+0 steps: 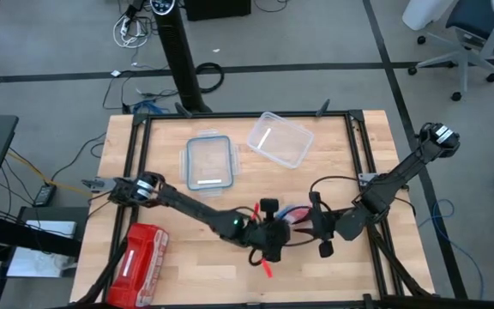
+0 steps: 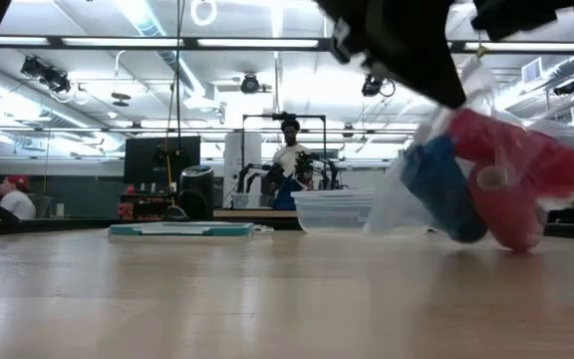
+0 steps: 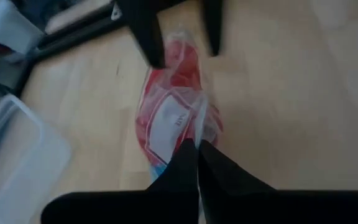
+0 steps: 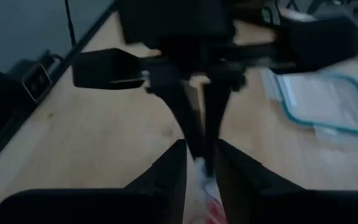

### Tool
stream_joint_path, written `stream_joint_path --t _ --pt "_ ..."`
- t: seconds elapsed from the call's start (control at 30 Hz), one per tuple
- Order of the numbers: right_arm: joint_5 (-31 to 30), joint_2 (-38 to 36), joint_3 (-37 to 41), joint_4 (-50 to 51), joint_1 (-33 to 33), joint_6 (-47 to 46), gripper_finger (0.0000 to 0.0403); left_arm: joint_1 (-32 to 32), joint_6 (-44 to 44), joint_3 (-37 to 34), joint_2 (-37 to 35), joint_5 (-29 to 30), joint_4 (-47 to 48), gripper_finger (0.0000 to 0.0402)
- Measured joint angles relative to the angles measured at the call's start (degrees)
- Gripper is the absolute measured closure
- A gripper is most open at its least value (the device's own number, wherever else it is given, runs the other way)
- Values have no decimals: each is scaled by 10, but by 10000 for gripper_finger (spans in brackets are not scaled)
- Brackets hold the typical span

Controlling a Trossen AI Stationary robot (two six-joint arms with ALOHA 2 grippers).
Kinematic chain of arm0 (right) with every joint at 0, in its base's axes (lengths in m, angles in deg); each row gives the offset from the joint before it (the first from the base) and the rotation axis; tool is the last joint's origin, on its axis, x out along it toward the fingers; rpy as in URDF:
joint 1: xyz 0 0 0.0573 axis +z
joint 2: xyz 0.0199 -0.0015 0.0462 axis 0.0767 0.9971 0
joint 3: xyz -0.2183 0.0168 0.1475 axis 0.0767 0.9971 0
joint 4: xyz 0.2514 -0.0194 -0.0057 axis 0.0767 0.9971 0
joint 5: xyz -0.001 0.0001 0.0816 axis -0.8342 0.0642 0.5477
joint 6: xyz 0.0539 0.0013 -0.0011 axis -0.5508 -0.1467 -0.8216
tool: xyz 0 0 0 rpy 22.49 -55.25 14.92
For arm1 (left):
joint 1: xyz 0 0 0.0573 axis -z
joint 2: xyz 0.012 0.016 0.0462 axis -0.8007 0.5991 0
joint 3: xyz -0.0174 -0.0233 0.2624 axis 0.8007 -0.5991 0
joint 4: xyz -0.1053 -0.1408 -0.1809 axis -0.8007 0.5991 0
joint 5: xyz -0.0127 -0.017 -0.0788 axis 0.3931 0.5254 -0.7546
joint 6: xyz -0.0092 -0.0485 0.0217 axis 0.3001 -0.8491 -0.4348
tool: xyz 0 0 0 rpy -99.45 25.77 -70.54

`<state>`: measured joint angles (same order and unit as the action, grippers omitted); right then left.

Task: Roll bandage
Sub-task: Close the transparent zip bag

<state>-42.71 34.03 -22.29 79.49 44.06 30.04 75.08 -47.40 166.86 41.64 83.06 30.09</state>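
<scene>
Left gripper [image 1: 271, 243] clamped on clear bag [image 3: 178, 112], lower centre of high view. Right gripper [image 1: 316, 225] reaching for same bag from opposite side. Bandage [image 2: 444, 189] inside bag, beside red rolls [image 2: 511, 170]. Judged step: opening bag. Next: pull apart, extract bandage.

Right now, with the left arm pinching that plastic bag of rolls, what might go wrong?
The left gripper pinches the thin clear bag and the right gripper reaches for it; pulling apart could tear it. The blue bandage and red rolls hang inside and could tumble out, perhaps toward the open container.
</scene>
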Motion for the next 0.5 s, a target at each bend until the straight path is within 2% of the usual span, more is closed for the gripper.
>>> stream_joint_path --t 0.17,0.3,0.5 --pt "8 -2 -44 48 -3 7 292 -17 -5 78 -3 -29 80 401" --pt "-11 -2 -79 132 -4 -17 270 -23 -4 141 -2 -46 150 401" --pt "-19 -2 -104 177 -10 -56 253 -28 5 189 -2 -58 196 401"
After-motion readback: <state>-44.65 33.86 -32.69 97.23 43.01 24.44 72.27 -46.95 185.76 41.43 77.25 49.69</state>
